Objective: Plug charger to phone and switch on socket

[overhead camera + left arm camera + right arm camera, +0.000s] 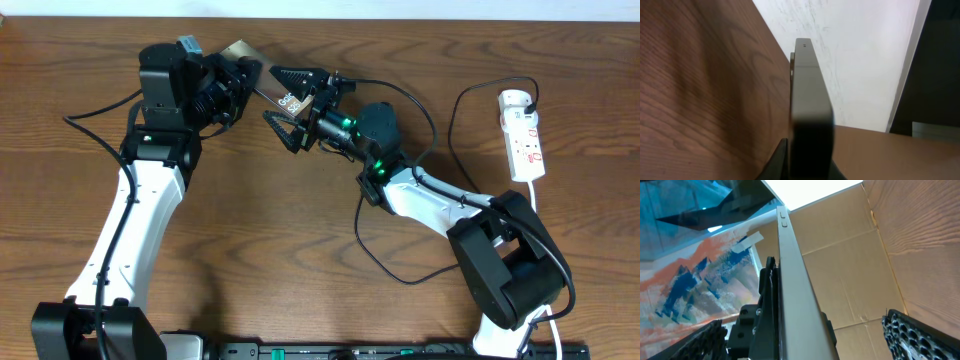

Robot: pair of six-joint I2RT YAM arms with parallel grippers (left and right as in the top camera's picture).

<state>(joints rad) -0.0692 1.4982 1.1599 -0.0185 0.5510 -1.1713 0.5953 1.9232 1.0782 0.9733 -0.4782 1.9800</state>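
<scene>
Two grippers are meeting near the table's (pixel 300 230) far edge. The left gripper (pixel 240 80) is clamping the phone (pixel 268 85), and the right gripper (pixel 280 100) is standing wide open around it. The charger (pixel 452 130) is looping over open wood to the socket (pixel 522 135) at the right edge. Both wrist views are showing only the phone's thin edge.

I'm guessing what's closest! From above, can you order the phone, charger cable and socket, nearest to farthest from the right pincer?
1. The phone, right between the open fingers of the right pincer.
2. The charger cable, curving away behind that pincer, toward the right.
3. The socket, far off on the right side.
</scene>
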